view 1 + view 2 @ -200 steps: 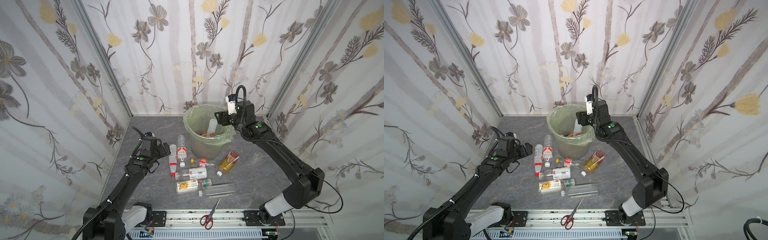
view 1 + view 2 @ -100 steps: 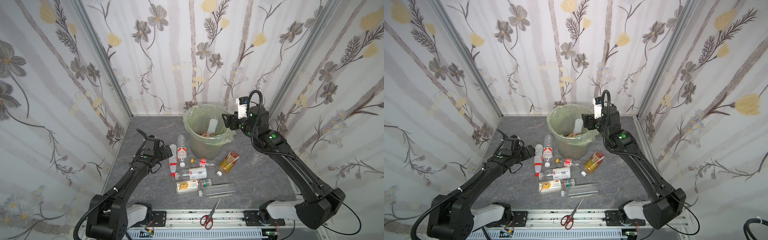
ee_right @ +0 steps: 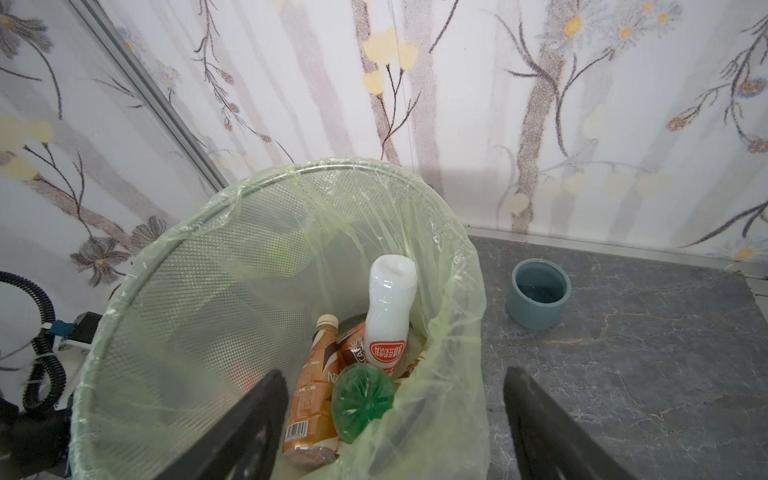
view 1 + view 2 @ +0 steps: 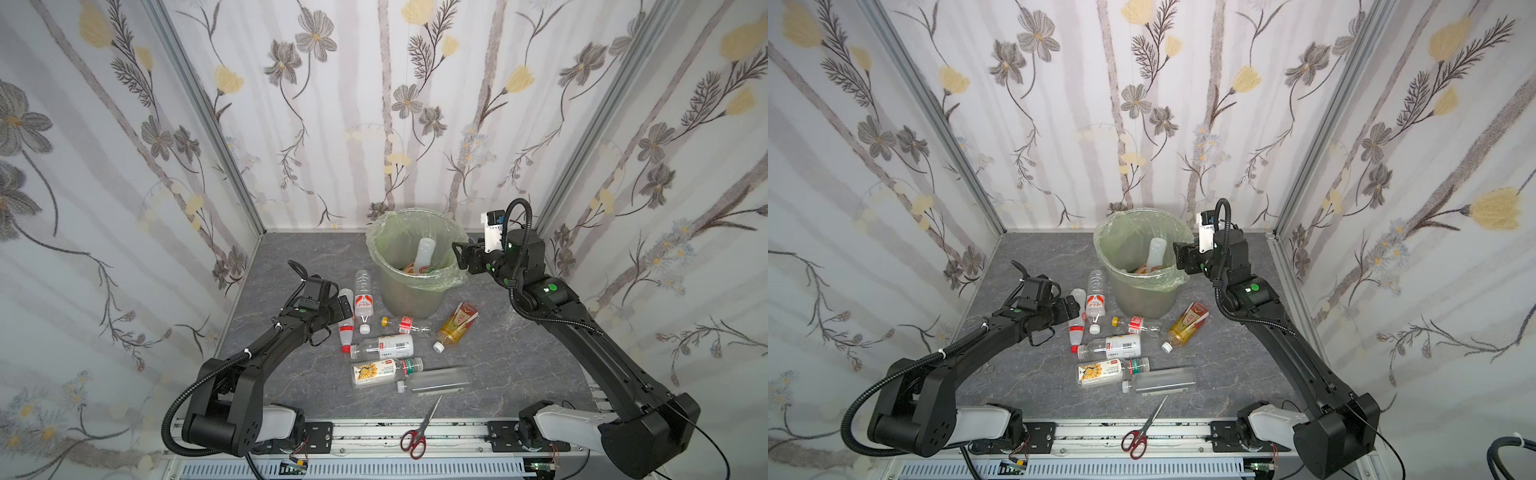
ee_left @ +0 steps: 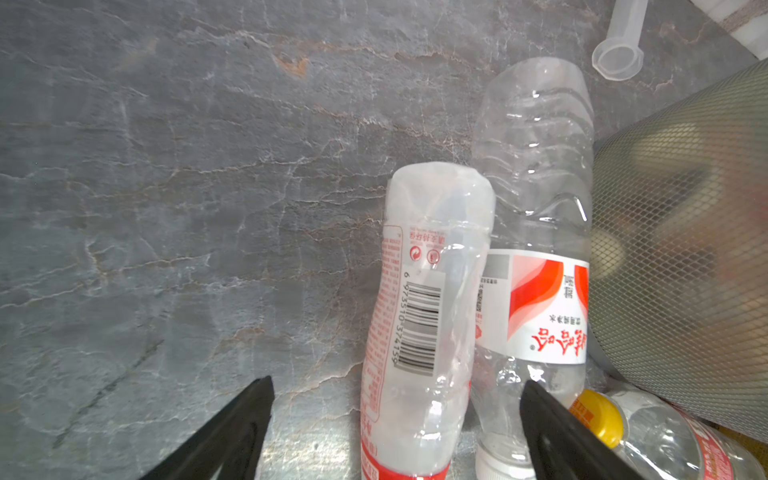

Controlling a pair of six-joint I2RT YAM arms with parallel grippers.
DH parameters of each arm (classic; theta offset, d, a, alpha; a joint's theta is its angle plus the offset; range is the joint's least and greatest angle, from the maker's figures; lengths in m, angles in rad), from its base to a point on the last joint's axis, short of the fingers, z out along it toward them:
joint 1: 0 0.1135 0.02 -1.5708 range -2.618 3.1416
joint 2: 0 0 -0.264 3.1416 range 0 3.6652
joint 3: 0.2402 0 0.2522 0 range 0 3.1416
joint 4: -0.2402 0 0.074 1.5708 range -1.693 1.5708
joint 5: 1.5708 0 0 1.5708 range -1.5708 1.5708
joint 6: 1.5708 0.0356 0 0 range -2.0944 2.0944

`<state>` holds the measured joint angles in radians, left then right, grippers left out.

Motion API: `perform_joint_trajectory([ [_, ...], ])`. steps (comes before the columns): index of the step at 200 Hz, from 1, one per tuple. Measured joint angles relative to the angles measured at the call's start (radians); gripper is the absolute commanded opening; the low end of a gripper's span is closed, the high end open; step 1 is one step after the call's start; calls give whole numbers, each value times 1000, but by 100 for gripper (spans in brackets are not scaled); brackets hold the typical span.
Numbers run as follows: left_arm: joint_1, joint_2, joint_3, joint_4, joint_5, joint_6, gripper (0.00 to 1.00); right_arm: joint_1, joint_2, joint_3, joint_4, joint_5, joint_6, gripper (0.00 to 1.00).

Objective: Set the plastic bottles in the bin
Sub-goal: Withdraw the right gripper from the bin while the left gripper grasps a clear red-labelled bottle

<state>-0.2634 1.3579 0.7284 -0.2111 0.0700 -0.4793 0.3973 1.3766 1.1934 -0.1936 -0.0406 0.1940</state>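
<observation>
The right tool [image 4: 459, 258], which reached in over the rim of the bin [image 4: 376, 249] a second ago, is now drawn back and lower, beside the rim at the bin's 3 o'clock. Its jaws are spread wider with nothing between them, and the right arm's elbow [image 4: 648, 432] has sunk toward 5 o'clock. The left tool [image 4: 343, 305] has slid toward 3 o'clock over the surface [image 4: 519, 353] and now straddles the red-capped bottle [image 4: 346, 324], one jaw on either side, not clamped on it.
</observation>
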Motion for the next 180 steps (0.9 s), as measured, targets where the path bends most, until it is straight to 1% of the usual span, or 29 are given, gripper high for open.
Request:
perform_joint_trajectory([
  [29,-10,55,12,20,10,1,88,-35,-20,-25,34,-40,23,83],
  [62,-13,111,30,36,12,1,85,-43,-26,-37,56,-66,36,83],
  [74,-14,126,37,41,12,3,85,-46,-29,-42,61,-69,41,83],
  [125,-16,208,71,51,16,31,76,-52,-40,-67,63,-84,51,83],
  [153,-16,238,77,52,20,31,74,-55,-51,-80,69,-84,59,83],
  [166,-16,245,78,52,19,31,71,-59,-57,-89,69,-84,59,83],
  [180,-16,249,78,53,18,31,62,-63,-63,-98,69,-84,59,83],
])
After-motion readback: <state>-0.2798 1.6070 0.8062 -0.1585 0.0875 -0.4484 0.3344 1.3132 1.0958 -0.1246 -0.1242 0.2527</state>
